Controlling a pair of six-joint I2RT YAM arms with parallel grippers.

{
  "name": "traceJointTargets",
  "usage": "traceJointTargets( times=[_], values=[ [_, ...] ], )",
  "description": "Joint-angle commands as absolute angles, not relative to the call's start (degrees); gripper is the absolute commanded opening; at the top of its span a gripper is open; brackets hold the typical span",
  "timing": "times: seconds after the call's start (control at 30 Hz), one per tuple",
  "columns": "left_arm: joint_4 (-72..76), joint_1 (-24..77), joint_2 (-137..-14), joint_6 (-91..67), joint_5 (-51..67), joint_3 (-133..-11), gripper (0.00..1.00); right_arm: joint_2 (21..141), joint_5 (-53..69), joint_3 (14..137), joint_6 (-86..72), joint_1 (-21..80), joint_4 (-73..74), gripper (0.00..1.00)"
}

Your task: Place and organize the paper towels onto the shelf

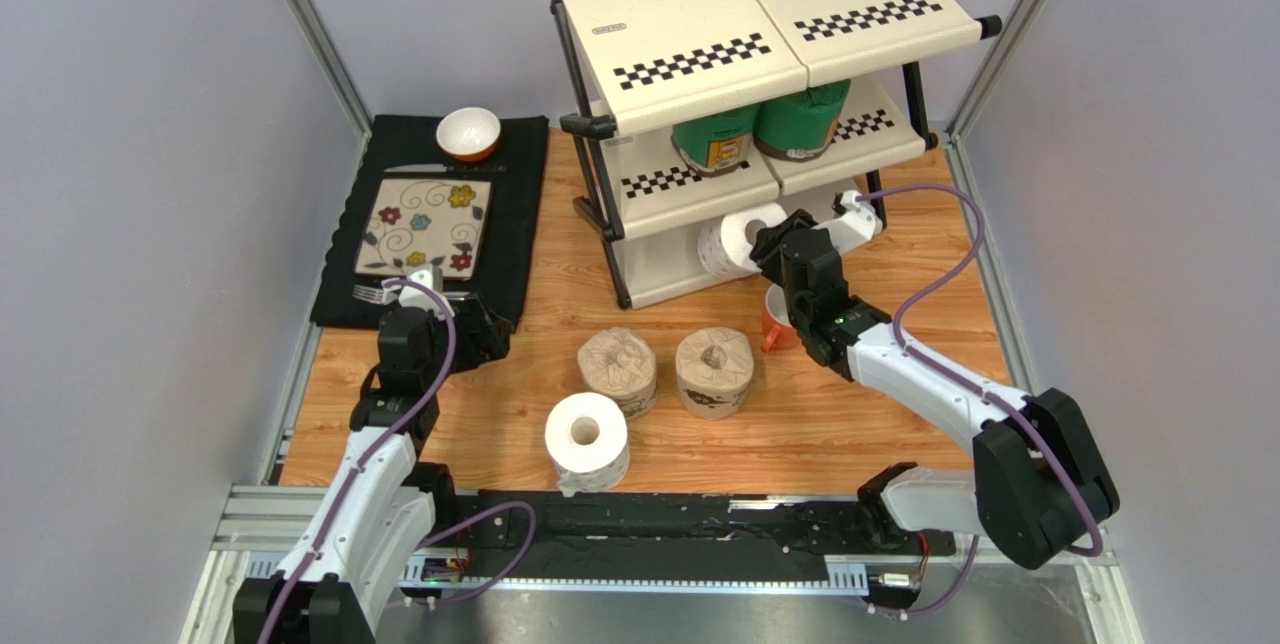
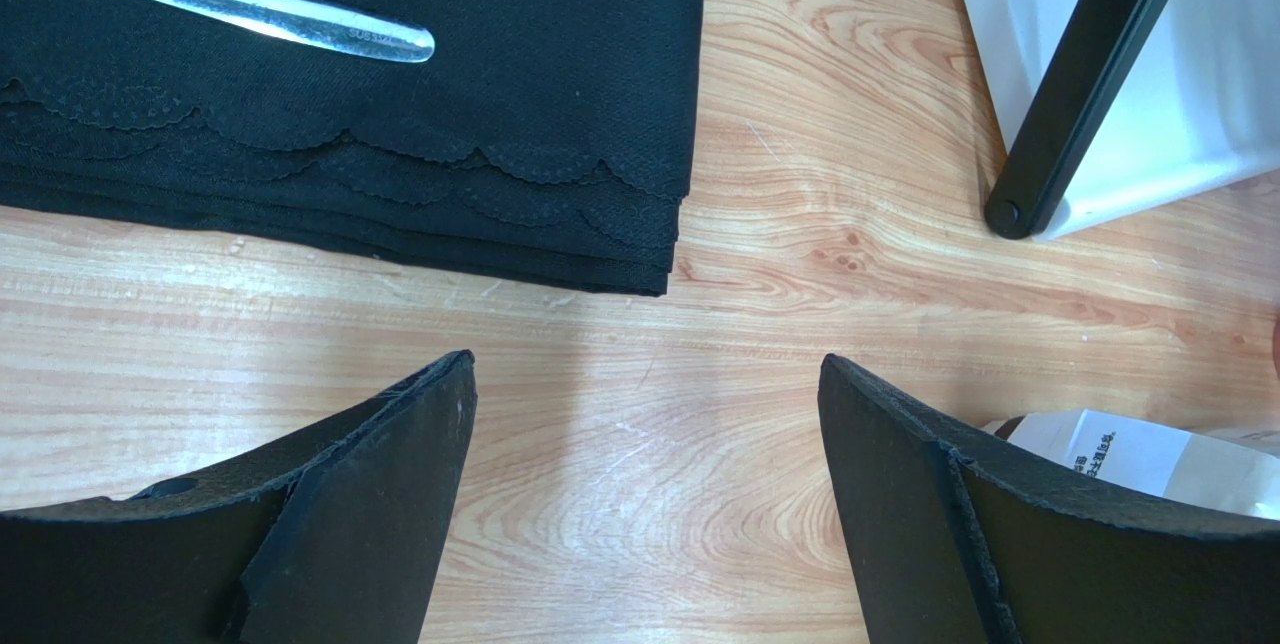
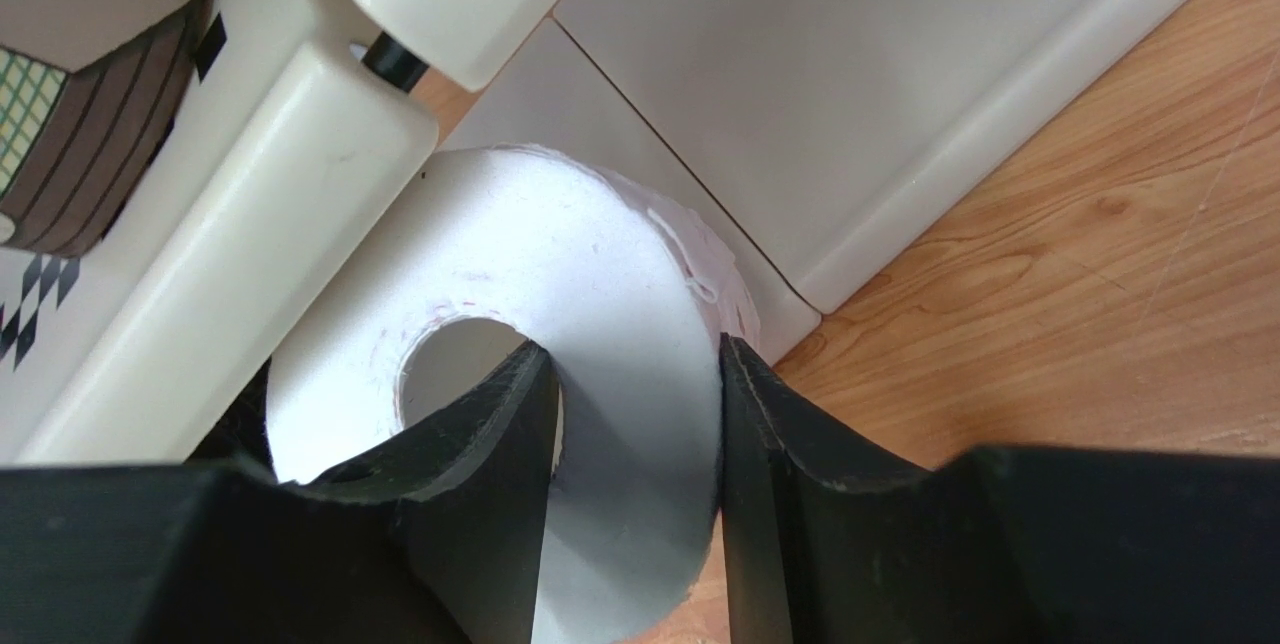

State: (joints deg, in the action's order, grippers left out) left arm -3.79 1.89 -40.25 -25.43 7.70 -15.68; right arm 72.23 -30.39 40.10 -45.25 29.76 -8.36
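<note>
White roll is pinched in the right jaws. One finger is poked into the hollow core and the other sits on the outside, so the roll's wall is clamped between them. From the top camera that white roll is on its side at the mouth of the lowest tier of the shelf, tucked under the front edge of the middle panel with its core facing the arm.

Both green rolls are standing side by side on the middle tier (only partly visible under the top panel).

Three are out on the tabletop, well apart from either set of jaws. The two kraft rolls stand next to each other in front of the shelf. The second white roll stands just in front of the left one, closer to the arm bases.

The left jaws are spread wide with nothing between them. They hover over bare wood right at the scalloped near edge of the black placemat, and a shiny utensil handle lies on that mat.

An orange mug peeks out from behind the right arm, mostly hidden.
</note>
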Motion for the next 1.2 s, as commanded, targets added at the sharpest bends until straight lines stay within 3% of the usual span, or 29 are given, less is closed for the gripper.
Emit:
traceJointTargets(
  times=[0.0, 1.0, 1.17],
  values=[
    [-1.7, 1.7, -40.3, -25.9, 8.8, -16.5, 0.93, 75.0, -32.5, 40.6, -48.2, 28.7, -18.9, 0.42],
    [-1.6, 1.7, -40.4, -26.2, 9.1, -15.9, 0.92, 88.1, -31.7, 44.1, -48.5, 28.2, -29.8, 0.41],
    [-1.5, 1.7, -40.7, -26.2, 9.1, -16.0, 0.93, 87.6, -31.3, 44.3, -47.6, 28.2, -29.1, 0.53]
  ],
)
